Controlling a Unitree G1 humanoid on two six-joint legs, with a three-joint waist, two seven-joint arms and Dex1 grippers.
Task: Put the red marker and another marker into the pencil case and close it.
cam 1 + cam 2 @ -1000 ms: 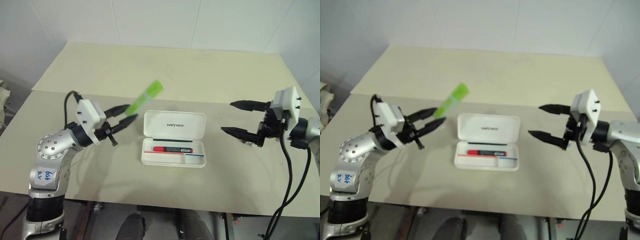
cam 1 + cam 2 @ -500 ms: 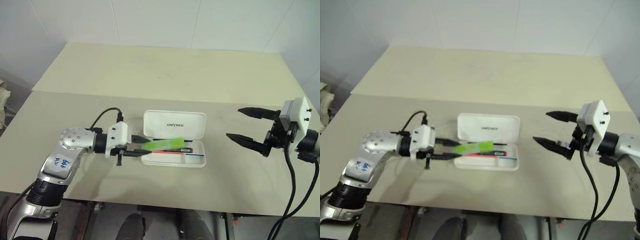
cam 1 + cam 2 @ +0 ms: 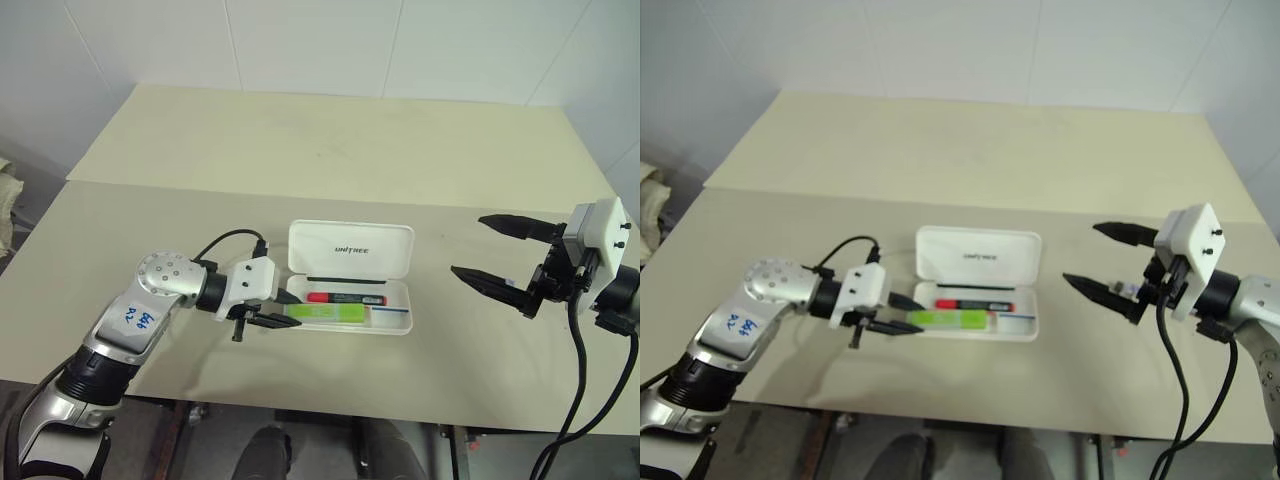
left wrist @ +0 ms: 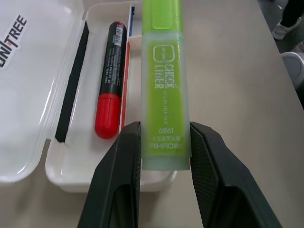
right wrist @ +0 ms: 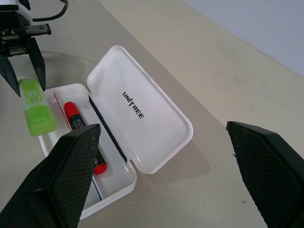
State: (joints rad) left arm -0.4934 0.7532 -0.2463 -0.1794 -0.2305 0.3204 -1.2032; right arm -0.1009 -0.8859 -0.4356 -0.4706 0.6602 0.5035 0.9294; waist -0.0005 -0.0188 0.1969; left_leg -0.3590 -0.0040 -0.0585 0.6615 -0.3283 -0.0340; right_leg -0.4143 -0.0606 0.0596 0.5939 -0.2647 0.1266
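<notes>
The white pencil case (image 3: 390, 262) lies open mid-table, its lid laid back. In its tray lies the red marker (image 3: 345, 298), black barrel with a red cap (image 4: 107, 118). My left gripper (image 3: 292, 310) reaches in from the case's left end and is shut on one end of the other marker, a light green highlighter (image 3: 326, 313). The highlighter (image 4: 165, 90) runs level along the tray's near side, beside the red marker. Whether it rests on the tray floor I cannot tell. My right gripper (image 3: 468, 245) hovers open and empty, well to the right of the case.
A thin red-and-blue stick (image 3: 392, 310) lies in the tray along its near side. The beige table (image 3: 300, 150) stretches far behind the case, with a seam (image 3: 150, 185) across it. A cable (image 3: 225, 240) loops up from my left wrist.
My left gripper swung down and to the right, bringing the highlighter from up in the air left of the case to level over the tray. The right gripper drew back slightly, still open.
</notes>
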